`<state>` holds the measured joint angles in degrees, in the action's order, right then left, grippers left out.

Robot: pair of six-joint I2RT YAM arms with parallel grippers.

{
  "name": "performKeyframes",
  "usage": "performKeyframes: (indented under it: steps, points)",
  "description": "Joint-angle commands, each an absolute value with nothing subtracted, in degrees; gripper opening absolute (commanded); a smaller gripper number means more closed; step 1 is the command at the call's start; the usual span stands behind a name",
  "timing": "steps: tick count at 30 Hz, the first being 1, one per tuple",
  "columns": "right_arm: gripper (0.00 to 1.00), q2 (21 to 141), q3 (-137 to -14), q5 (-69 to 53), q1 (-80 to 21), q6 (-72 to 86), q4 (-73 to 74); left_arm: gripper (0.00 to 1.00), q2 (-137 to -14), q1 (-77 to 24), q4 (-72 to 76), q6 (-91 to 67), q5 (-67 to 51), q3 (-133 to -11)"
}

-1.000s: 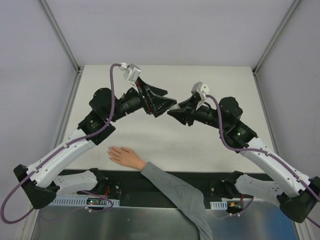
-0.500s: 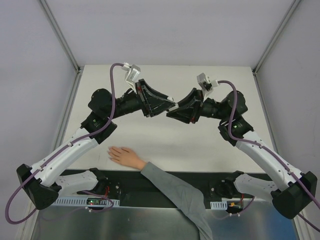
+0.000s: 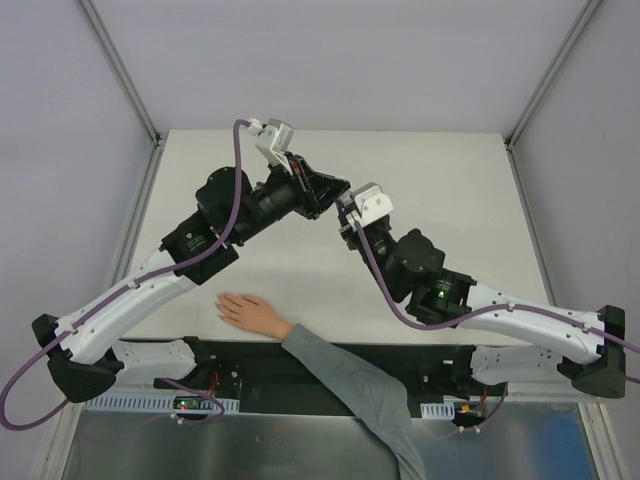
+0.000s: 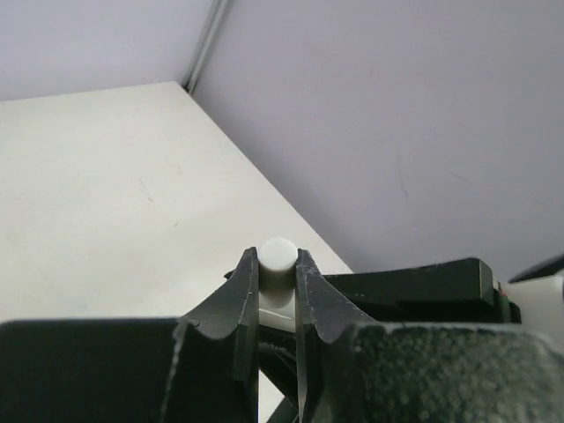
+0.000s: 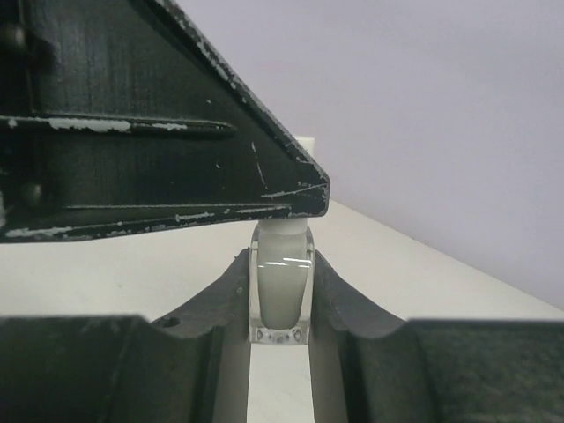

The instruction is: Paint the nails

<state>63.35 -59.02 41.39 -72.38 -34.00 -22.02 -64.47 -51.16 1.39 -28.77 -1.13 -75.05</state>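
**Two hands on one small bottle, nails well apart from it**

Both arms reach in over the middle of the worktop (image 3: 450, 180), and their tips meet there, just beside each other.

The left hand (image 4: 278, 264) is closed on the round white cap (image 4: 278, 254). In the left wrist view, its two dark fingers press the cap from either side, and the flat top of the cap stands a little proud of the fingertips.

The right hand (image 5: 281, 257) is closed on the bottle (image 5: 281, 295), lower down. Its fingers clamp the clear glass body, which holds a pale greyish-white liquid. In the right wrist view the bottle stands upright between the pads. The black wedge of the left hand lies directly above it and covers most of the cap (only a white corner peeps out behind). The bottle's base is held well off the worktop.

The nails (image 3: 224, 303) are at the fingertips of the pale human hand (image 3: 247, 311), which lies flat at the near edge of the worktop, left of centre. Its fingers point to the left. From above the nails are skin-coloured and too small to make out singly. A grey sleeve (image 3: 350, 385) runs from the wrist down towards the bottom of the top view, between the two arm bases. The pale human hand lies well apart from the bottle and from both gripping hands, and the left arm's white forearm passes near its fingertips.
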Motion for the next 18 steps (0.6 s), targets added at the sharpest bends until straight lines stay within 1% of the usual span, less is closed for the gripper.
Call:
performKeyframes:
  steps: [1,2,3,4,5,6,7,8,9,10,11,12,13,14,15,16,18]
  points:
    - [0.00,59.7,-58.5,37.0,-70.9,-37.0,-14.6,0.00,-67.3,-52.1,0.3,-28.8,5.3,-77.9]
    - [0.00,58.5,-57.8,26.6,-69.3,-32.0,-13.5,0.03,-67.2,-52.0,0.3,-28.7,4.5,-77.8]
    - [0.00,57.1,-57.0,21.0,-65.6,-30.2,-12.8,0.13,-66.5,-51.8,0.3,-28.7,2.7,-77.8]
    - [0.00,55.3,-55.9,15.1,-63.7,-27.9,-11.9,0.24,-66.2,-51.6,0.3,-28.7,1.2,-77.5]
    - [0.00,54.6,-55.8,4.3,-61.6,-24.1,-11.4,0.37,-65.7,-51.2,0.8,-28.7,0.1,-77.1]
    - [0.00,54.1,-55.7,-0.1,-57.6,-22.0,-11.2,0.56,-64.4,-50.2,2.0,-28.6,-5.2,-76.3]
    - [0.00,53.9,-55.9,-5.7,-55.7,-20.4,-10.6,0.63,-63.6,-49.4,3.8,-28.5,-7.8,-73.9]
    - [0.00,53.8,-56.2,-14.2,-53.9,-19.0,-10.2,0.69,-62.8,-48.7,5.3,-28.8,-9.9,-72.7]
    - [0.00,53.9,-56.6,-18.0,-50.8,-16.3,-9.9,0.79,-61.3,-48.0,8.1,-29.4,-13.8,-71.6]
    - [0.00,54.1,-56.8,-21.8,-49.3,-15.0,-10.0,0.82,-60.6,-46.2,9.4,-30.8,-15.6,-69.5]
    - [0.00,54.3,-57.4,-30.2,-47.5,-13.5,-10.1,0.82,-60.1,-45.2,11.0,-31.7,-18.2,-68.6]
    - [0.00,55.1,-57.5,-33.5,-44.3,-10.1,-10.4,0.82,-59.3,-43.9,14.2,-32.8,-20.5,-67.6]
    - [0.00,55.5,-57.6,-37.0,-42.8,-7.8,-13.0,0.81,-59.2,-42.8,16.4,-35.7,-25.5,-65.8]
    - [0.00,56.0,-57.7,-44.2,-41.4,-5.5,-14.9,0.80,-59.1,-41.0,18.4,-37.2,-27.5,-64.9]
    - [0.00,57.6,-57.7,-47.7,-39.1,-3.1,-17.0,0.79,-59.1,-40.4,20.3,-38.4,-28.9,-64.1]
    - [0.00,58.4,-58.1,-53.0,-38.5,2.4,-21.3,0.76,-59.2,-40.1,23.5,-39.9,-31.9,-63.2]
    - [0.00,60.4,-58.1,-54.8,-37.4,6.6,-25.1,0.70,-60.1,-39.8,25.6,-40.7,-34.8,-63.4]
